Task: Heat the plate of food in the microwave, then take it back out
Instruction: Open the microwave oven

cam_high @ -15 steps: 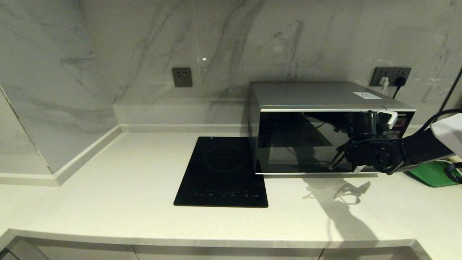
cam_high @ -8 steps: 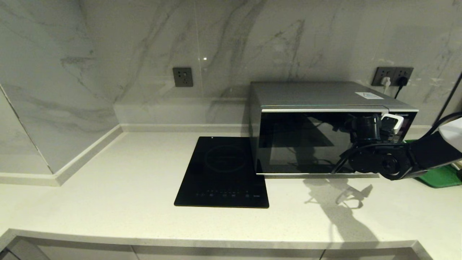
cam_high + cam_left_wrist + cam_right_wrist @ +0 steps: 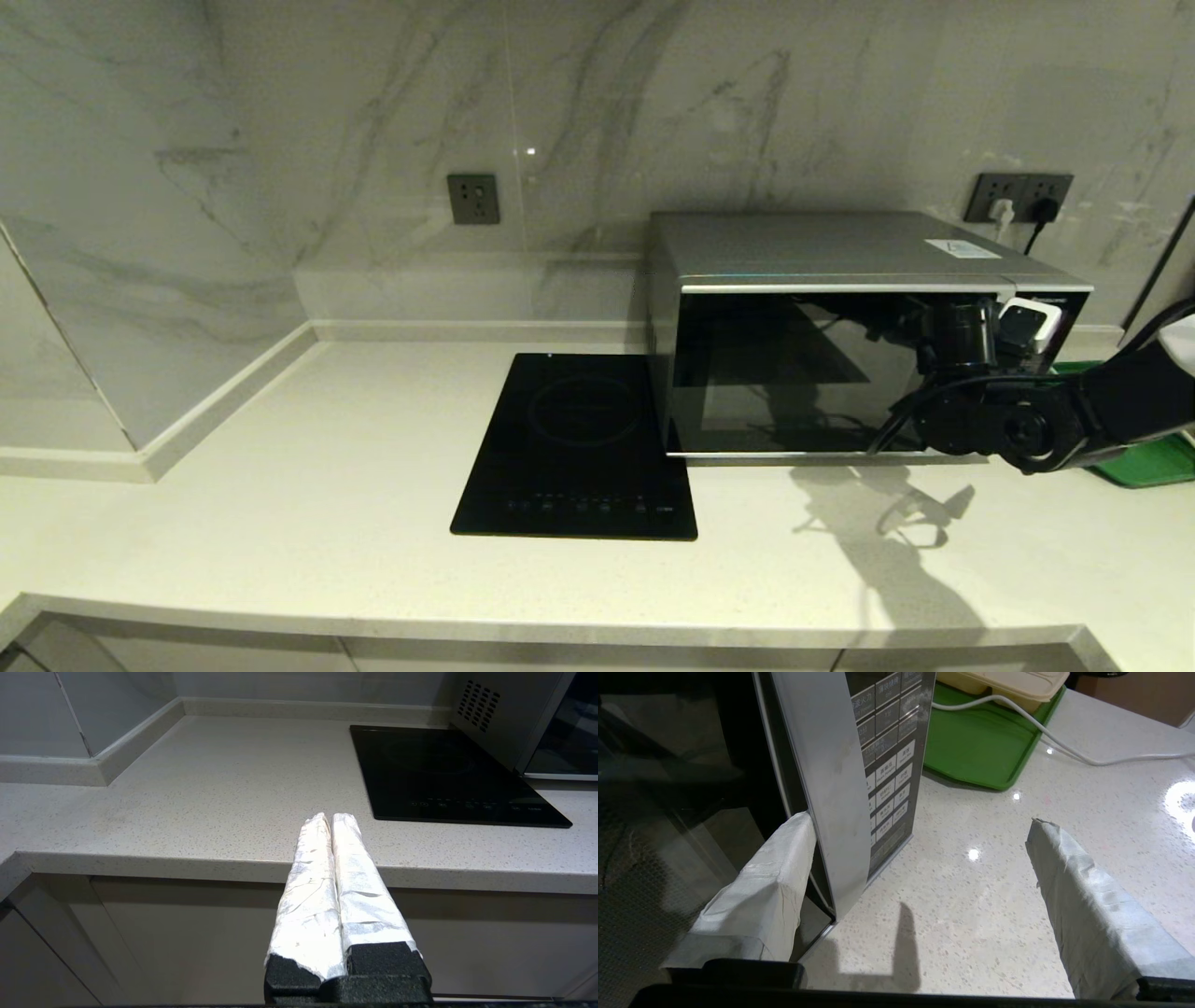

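Note:
The microwave [image 3: 822,247] stands at the back right of the counter with its dark glass door shut. My right gripper [image 3: 1006,319] is up against the front right of the door, beside the keypad [image 3: 887,765]. It is open wide. One padded finger [image 3: 761,886] is tucked behind the door's curved silver trim [image 3: 826,765]; the other finger [image 3: 1083,896] hangs free over the counter. Nothing is held. The plate of food is out of view. My left gripper [image 3: 329,817] is shut and empty, parked in front of the counter edge.
A black induction cooktop [image 3: 579,448] lies flat just left of the microwave. Right of the microwave sits a green tray [image 3: 971,751] holding a cream tray [image 3: 1008,686], and a white cable [image 3: 1064,751] crosses them. Wall sockets [image 3: 1018,196] are behind.
My right arm has slid to the right along the microwave front, bringing the gripper to the door's trim by the keypad. The left arm has not moved.

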